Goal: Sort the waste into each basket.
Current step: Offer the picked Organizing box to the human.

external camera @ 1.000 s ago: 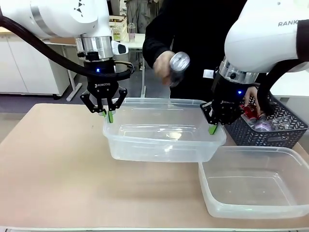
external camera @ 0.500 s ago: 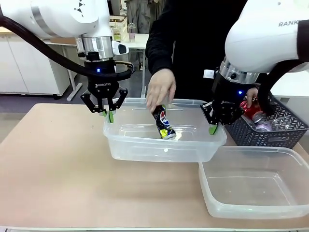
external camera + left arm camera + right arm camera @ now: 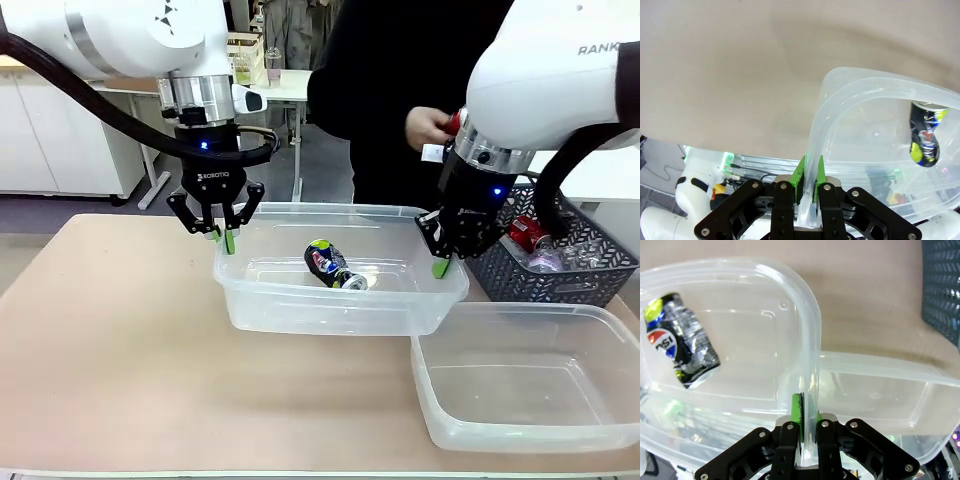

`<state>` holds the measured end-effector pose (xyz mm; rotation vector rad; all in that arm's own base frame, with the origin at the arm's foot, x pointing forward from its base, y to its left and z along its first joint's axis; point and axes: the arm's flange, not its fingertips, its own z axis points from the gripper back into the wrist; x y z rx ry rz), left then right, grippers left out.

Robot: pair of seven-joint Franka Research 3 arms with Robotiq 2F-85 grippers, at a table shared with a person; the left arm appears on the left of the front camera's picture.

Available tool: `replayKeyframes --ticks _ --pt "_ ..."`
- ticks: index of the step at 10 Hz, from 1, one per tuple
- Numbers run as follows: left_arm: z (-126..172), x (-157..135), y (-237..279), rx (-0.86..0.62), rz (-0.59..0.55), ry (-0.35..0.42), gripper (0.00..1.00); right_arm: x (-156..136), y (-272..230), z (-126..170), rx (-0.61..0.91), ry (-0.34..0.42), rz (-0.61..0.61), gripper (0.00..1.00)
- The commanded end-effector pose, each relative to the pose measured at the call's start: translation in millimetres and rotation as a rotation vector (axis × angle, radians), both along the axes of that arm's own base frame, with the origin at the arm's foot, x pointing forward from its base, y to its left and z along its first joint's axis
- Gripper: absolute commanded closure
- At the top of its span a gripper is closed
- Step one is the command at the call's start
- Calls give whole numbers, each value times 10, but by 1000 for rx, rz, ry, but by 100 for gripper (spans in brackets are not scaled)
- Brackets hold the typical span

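Currently L gripper [image 3: 225, 240] & R gripper [image 3: 438, 265] clamp opposite rims of clear plastic rectangular tub [image 3: 320, 310] (looks thin, flexy, light): lift evenly.

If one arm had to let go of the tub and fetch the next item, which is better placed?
Probably the right. The right claw clamps the wall of the clear tub beside the lattice basket holding waste; the left claw clamps the opposite wall, farther from it.

The tan surface [image 3: 110, 340] is seen bearing a clear rectangular plastic tub [image 3: 520, 436] at near right, and a dark blue-grey lattice basket [image 3: 530, 282] behind it, with a second clear tub [image 3: 290, 308] held up centrally above the surface.
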<state>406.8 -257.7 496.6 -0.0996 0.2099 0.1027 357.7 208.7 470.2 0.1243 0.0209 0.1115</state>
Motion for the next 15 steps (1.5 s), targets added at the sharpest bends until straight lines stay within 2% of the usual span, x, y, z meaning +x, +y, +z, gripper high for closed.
replayKeyframes --ticks 1,15 --pt "18 -21 11 -4 13 -17 93 10 46 61 -6 5 12 95" --pt "18 -21 11 -4 13 -17 93 10 46 61 -6 5 12 95"
